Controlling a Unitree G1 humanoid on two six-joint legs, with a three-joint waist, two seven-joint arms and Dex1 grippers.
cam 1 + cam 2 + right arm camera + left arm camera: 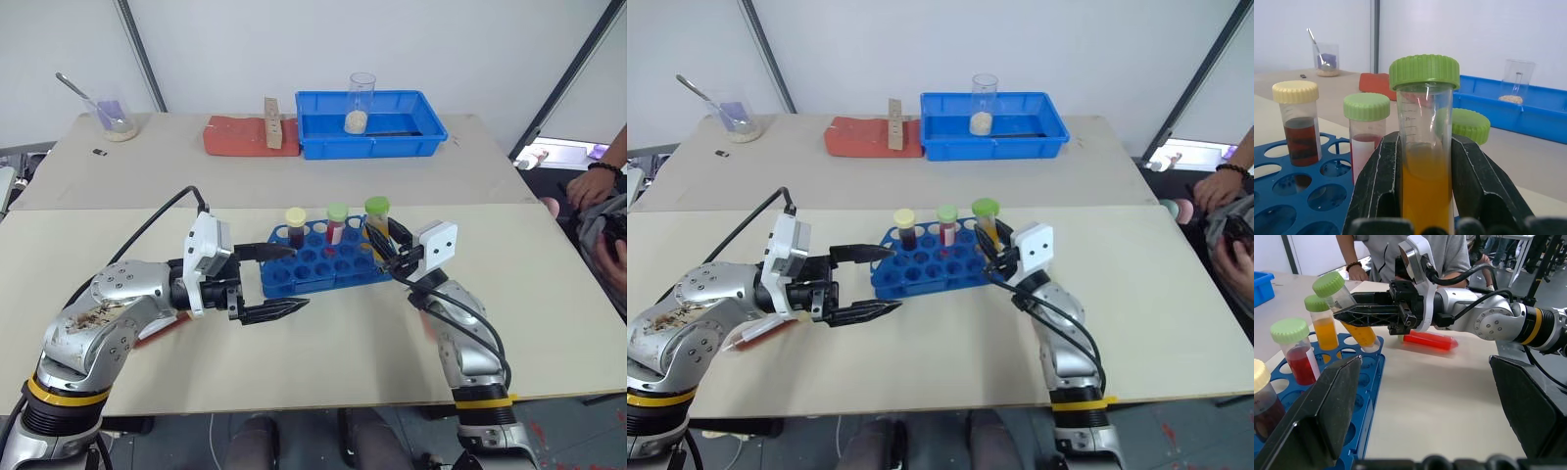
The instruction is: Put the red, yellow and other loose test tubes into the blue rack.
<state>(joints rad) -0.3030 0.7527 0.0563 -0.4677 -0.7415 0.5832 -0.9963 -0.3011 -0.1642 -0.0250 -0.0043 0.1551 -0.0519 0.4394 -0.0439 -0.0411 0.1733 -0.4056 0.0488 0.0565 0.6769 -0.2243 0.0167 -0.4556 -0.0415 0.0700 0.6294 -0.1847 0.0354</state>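
The blue rack lies mid-table. In it stand a cream-capped tube of dark liquid, a green-capped red tube and a green-capped yellow-orange tube. My right gripper is shut on another green-capped yellow-orange tube. This tube is tilted, with its lower end at a hole at the rack's right end. My left gripper is open and empty at the rack's left end. Its upper finger reaches over the rack's corner.
A larger blue tray holding a glass cylinder sits at the back, beside a red pad. A beaker with a spoon stands back left. A red elongated thing lies under my right arm. A person's hand shows at the right edge.
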